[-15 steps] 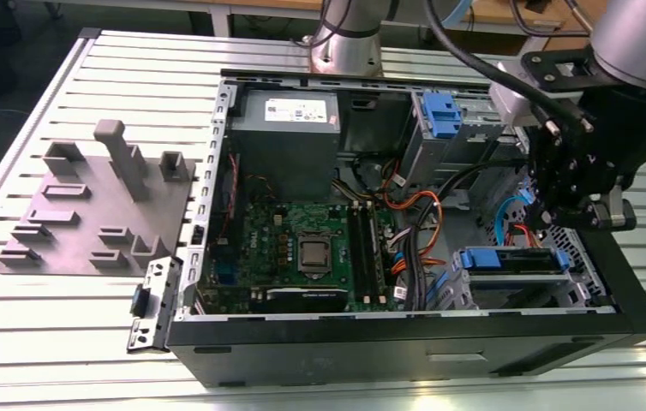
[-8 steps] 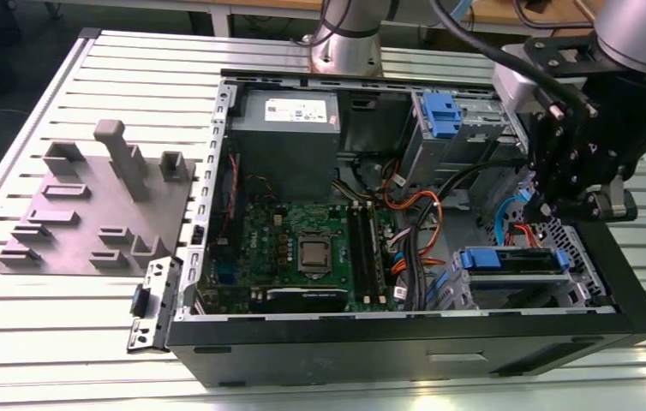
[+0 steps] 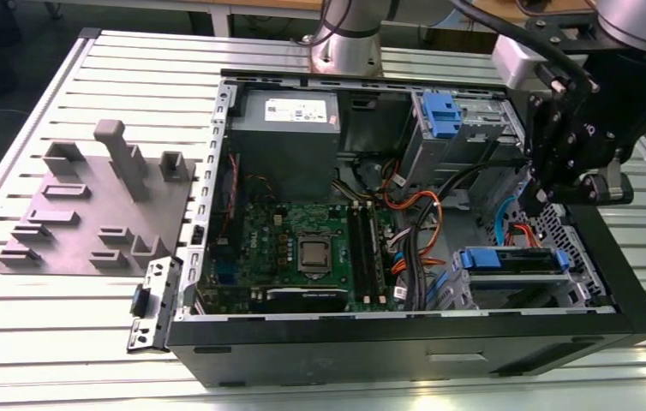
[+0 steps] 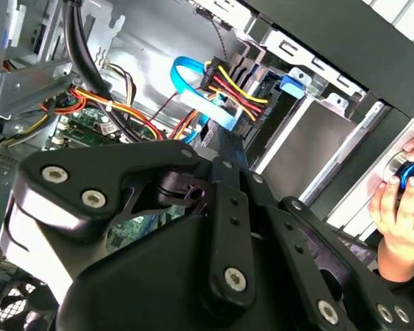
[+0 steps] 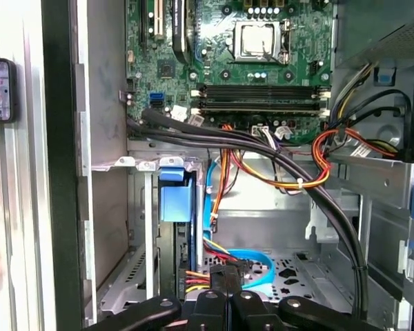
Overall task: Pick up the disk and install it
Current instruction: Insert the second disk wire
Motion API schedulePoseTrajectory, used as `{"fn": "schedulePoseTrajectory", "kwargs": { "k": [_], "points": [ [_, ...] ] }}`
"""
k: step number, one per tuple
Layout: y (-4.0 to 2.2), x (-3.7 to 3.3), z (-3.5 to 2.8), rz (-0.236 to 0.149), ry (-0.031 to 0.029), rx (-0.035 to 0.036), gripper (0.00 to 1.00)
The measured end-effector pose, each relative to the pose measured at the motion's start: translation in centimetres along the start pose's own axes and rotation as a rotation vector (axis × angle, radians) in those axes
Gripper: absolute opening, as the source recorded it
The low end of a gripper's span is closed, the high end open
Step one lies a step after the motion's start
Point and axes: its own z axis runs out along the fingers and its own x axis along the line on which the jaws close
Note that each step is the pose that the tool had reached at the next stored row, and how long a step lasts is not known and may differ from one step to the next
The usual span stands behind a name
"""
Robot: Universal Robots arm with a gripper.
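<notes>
The disk sits in the drive cage at the open computer case's corner on the exterior view's right, its blue rail showing across the top. In the first wrist view its blue tab stands in the bay, and the second wrist view shows the disk's blue tab behind the cables. My gripper hangs inside the case just above that cage. Its fingers look pressed together, next to a black connector with red and yellow wires. I hold nothing that I can make out.
The case lies open on a slatted table, with the motherboard, a grey power-supply box and a second blue latch. A grey fixture plate lies on the exterior view's left. A person's hand rests outside the case wall.
</notes>
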Motion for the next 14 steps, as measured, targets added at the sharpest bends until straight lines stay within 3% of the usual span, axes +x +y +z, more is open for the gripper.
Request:
{"fn": "schedulePoseTrajectory", "kwargs": {
  "k": [4, 10, 14],
  "points": [
    [-0.29, -0.02, 0.02, 0.000, 0.0004, -0.0115, 0.11],
    [-0.57, -0.04, 0.05, 0.001, 0.0005, -0.0152, 0.11],
    [-0.58, -0.05, 0.04, 0.001, -0.0004, -0.0155, 0.23]
  ]
}}
